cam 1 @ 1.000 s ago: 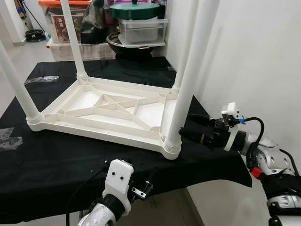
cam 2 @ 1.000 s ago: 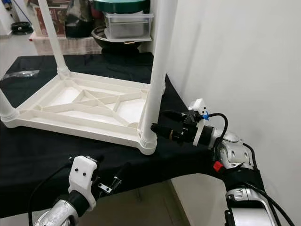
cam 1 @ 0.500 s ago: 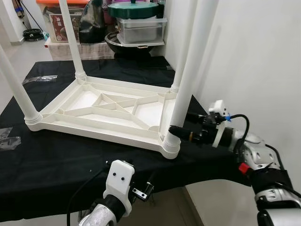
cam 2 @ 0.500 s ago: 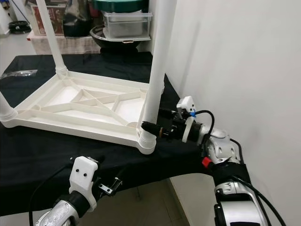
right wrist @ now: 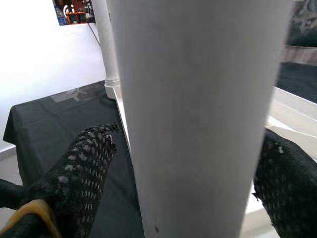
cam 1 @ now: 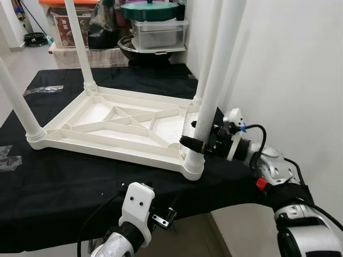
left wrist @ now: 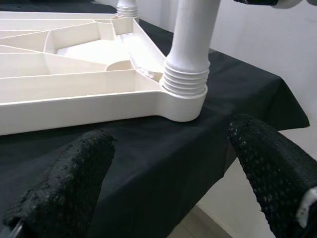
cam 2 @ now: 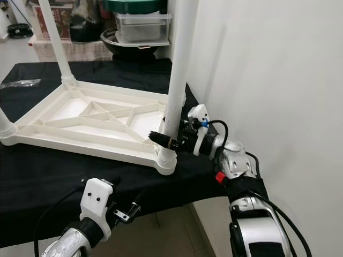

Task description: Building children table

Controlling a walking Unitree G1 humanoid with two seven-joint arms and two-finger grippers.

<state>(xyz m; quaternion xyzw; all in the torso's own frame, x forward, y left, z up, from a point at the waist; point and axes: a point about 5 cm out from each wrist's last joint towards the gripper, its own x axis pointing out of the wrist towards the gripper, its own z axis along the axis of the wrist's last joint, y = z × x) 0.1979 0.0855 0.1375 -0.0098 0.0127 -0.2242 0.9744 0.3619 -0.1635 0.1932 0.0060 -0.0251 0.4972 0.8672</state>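
The right gripper [cam 1: 194,142] reached in from the robot's right with its black fingers [right wrist: 81,173] spread to either side of the near right leg [cam 1: 214,80], just above the ribbed collar; the leg stood between them, but whether the pads actually pressed on it could not be made out. The far finger was mostly hidden behind the leg in the head views. The left gripper [left wrist: 168,183] hung low in front of the table edge, its two fingers wide apart and holding nothing.

The children's table [cam 1: 115,126] lay upside down on the black cloth [cam 1: 64,184], its long axis running from the robot's left to its right, with the near right corner close to the cloth's edge. Four round legs pointed straight up; their tops were cut off by the upper edge of the pictures, and the far right leg [cam 1: 206,48] was partly covered by the nearer one. The table was off-white plastic, its underside showing a raised rim and crossing ribs. Beyond it, storage boxes [cam 1: 158,32] and a dark pan stood stacked, too cluttered to tell apart well.
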